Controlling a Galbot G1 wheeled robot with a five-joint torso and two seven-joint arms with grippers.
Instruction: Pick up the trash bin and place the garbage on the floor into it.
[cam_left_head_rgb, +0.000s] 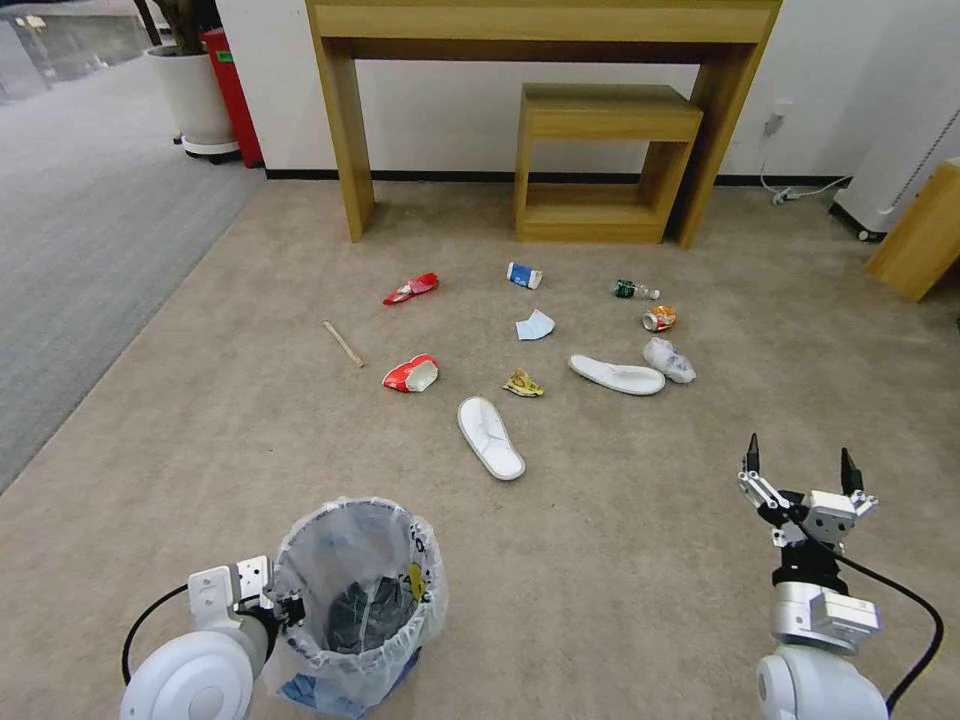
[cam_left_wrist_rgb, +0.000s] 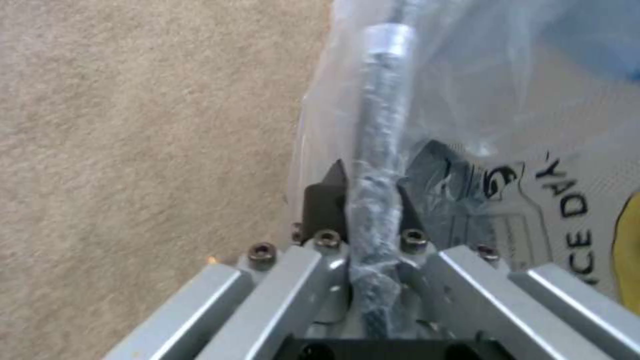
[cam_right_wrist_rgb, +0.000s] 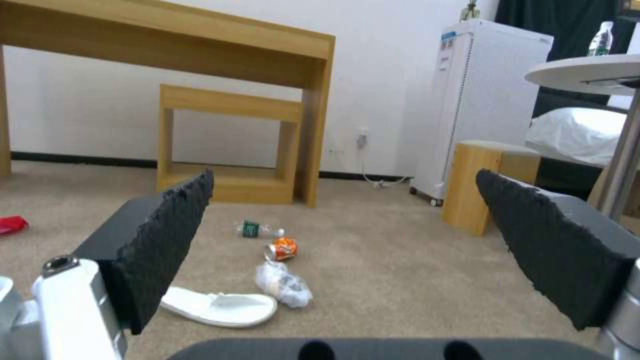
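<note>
- Carpet (cam_left_head_rgb: 650, 520): beige short-pile, covers the work area; grey ribbed carpet (cam_left_head_rgb: 80, 230) borders it on the robot's left.
- Far wall: wooden desk (cam_left_head_rgb: 545, 30) with a smaller wooden shelf unit (cam_left_head_rgb: 600, 160) under it; white planter (cam_left_head_rgb: 190, 95) and red object at far left, white appliance (cam_right_wrist_rgb: 487, 95) and small wooden box (cam_right_wrist_rgb: 483, 185) at right.
- Trash bin (cam_left_head_rgb: 355, 600): near left, white bag liner, blue showing low.
- Left gripper (cam_left_wrist_rgb: 370, 200): clenched on the trash bin's bagged rim, pads either side of it.
- Right gripper (cam_left_head_rgb: 800, 470): near right, above bare carpet, jaws spread wide, holding nothing.
- Garbage, scattered mid-floor, well apart from bin: two white slippers (cam_left_head_rgb: 490, 437), red crushed cup, red wrapper, stick (cam_left_head_rgb: 343, 343), blue mask (cam_left_head_rgb: 535, 325), yellow wrapper (cam_left_head_rgb: 523, 383), blue-white cup (cam_left_head_rgb: 524, 275), small bottle (cam_left_head_rgb: 635, 290), orange can (cam_left_head_rgb: 659, 318), white wad (cam_left_head_rgb: 668, 360).
</note>
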